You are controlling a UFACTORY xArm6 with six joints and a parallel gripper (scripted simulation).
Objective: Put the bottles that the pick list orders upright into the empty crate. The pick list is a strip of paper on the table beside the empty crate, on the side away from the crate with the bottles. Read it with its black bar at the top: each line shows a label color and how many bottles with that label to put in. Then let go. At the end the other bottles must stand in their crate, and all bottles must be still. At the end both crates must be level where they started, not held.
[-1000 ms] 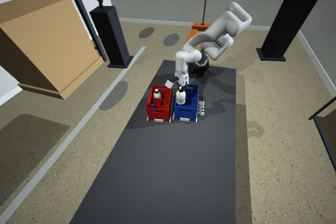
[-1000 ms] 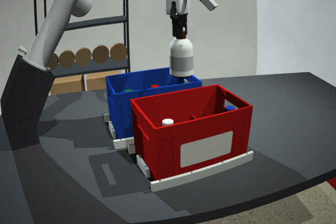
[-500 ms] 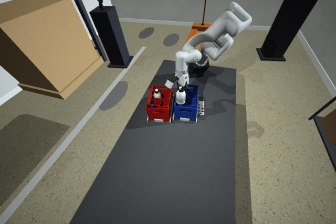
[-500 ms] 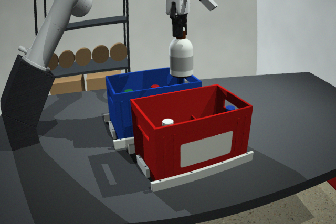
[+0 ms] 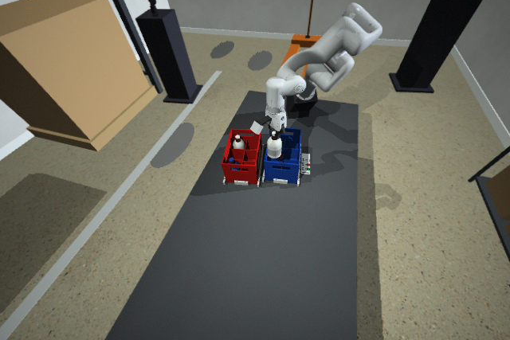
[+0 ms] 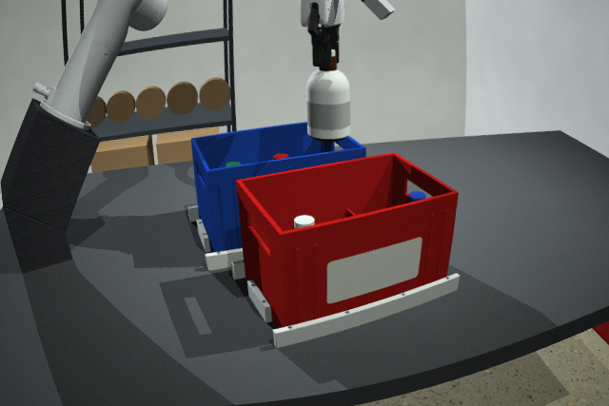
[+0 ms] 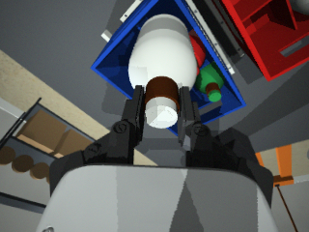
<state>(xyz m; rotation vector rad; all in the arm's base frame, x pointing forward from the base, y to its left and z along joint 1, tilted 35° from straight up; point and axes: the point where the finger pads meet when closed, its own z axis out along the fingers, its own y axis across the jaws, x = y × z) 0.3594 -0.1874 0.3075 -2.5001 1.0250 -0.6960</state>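
My gripper (image 6: pixel 324 60) is shut on the brown neck of a white bottle with a grey label (image 6: pixel 327 104). It holds the bottle upright above the far corner of the blue crate (image 6: pixel 236 170), with the bottle's base at about rim height. In the wrist view my gripper's fingers clamp the neck under the white cap, with the held bottle (image 7: pixel 161 50) over the blue crate (image 7: pixel 121 53). In the blue crate stand a red-capped bottle (image 6: pixel 280 156) and a green-capped bottle (image 6: pixel 232 164). The red crate (image 6: pixel 343 239) holds a white-capped bottle (image 6: pixel 304 221) and a blue-capped bottle (image 6: pixel 417 195). The pick list (image 5: pixel 305 163) lies beside the blue crate.
The two crates stand side by side on the dark table, each in white corner brackets. The arm's dark base (image 6: pixel 44 170) stands behind the blue crate. Shelving with boxes and rolls stands behind the table.
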